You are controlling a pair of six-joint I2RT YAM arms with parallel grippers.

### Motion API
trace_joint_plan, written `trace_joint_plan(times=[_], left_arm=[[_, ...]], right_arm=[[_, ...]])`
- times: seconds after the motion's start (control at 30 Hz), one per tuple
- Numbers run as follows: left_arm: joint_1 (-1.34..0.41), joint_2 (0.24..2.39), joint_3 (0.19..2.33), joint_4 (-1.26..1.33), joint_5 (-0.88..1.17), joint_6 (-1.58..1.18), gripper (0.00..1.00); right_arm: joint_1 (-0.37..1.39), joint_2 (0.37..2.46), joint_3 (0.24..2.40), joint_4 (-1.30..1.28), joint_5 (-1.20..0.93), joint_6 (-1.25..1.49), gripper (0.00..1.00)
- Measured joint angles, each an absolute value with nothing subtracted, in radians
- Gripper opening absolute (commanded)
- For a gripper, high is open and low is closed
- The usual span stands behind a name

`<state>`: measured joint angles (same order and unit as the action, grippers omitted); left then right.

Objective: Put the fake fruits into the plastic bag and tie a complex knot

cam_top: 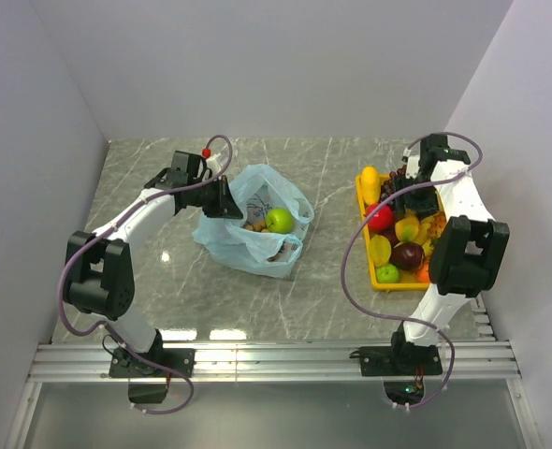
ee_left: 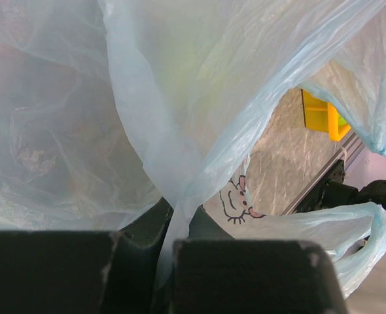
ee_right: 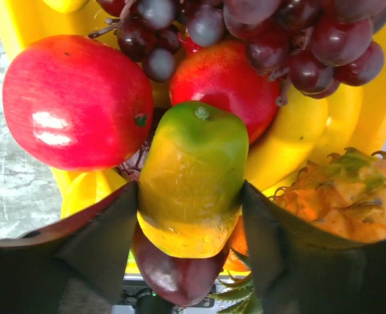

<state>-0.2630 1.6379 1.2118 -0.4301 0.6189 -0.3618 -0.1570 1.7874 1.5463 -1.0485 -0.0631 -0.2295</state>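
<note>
Tightly, mango [ee_right: 193, 150] in right tool [ee_right: 190, 196], grapes [ee_right: 291, 46], red apple [ee_right: 75, 101] crowding

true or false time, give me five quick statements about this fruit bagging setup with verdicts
1. The left hand pinches the plastic bag. True.
2. The bag holds no fruit. False: a green apple lies inside it.
3. The right hand has its fingers against both sides of a green-yellow fruit. True.
4. The bag is tied shut with a knot. False: it gapes open, untied.
5. The yellow tray sits on the left arm's side. False: it is on the right arm's side.
</note>
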Motion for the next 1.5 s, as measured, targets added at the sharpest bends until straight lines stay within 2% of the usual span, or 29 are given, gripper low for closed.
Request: trace_joint_plan(times=[0.23,0.43,0.6,0.7,0.83,0.9,0.93,1.07,1.27,1.43,1.5], left_arm=[[-0.263,1.638,1.212,-0.43,0.619,-0.362,0.02],[-0.263,1.638,1.212,-0.43,0.62,-0.363,0.02],[-0.263,1.639,1.215,-0.433,0.631,-0.363,0.0],[-0.263,1.645,1.229,-0.439,0.64,-0.365,0.0],[-0.263,1.647,1.245,-0.443,0.658,-0.366,0.0],[-0.263,1.647,1.253,-0.448,0.665,-0.366,0.0],[-0.263,1.647,1.256,-0.45,0.67,-0.366,0.0],[-0.263,1.647,1.262,-0.455,0.692,-0.369,0.0],[-0.263,1.647,1.262,-0.455,0.721,-0.384,0.0],[-0.263,1.648,1.269,-0.457,0.749,-0.391,0.0],[-0.262,1.65,1.277,-0.457,0.764,-0.39,0.0]], right_arm=[[-0.173,1.788,1.586,-1.092,-0.104,-0.219,0.36],[-0.179,1.736,1.692,-1.139,-0.215,-0.234,0.34],[-0.151,1.536,1.706,-1.137,-0.435,-0.282,0.36],[-0.002,1.409,1.711,-1.065,-0.529,-0.278,0.38],[0.316,1.324,1.693,-0.882,-0.613,-0.257,0.37],[0.425,1.332,1.675,-0.807,-0.606,-0.251,0.34],[0.478,1.351,1.666,-0.766,-0.598,-0.251,0.26],[0.616,1.472,1.579,-0.569,-0.462,-0.256,0.23],[0.687,1.584,1.369,-0.395,-0.311,-0.298,0.21],[0.713,1.595,1.331,-0.342,-0.305,-0.332,0.17],[0.712,1.62,1.332,-0.309,-0.294,-0.334,0.12]])
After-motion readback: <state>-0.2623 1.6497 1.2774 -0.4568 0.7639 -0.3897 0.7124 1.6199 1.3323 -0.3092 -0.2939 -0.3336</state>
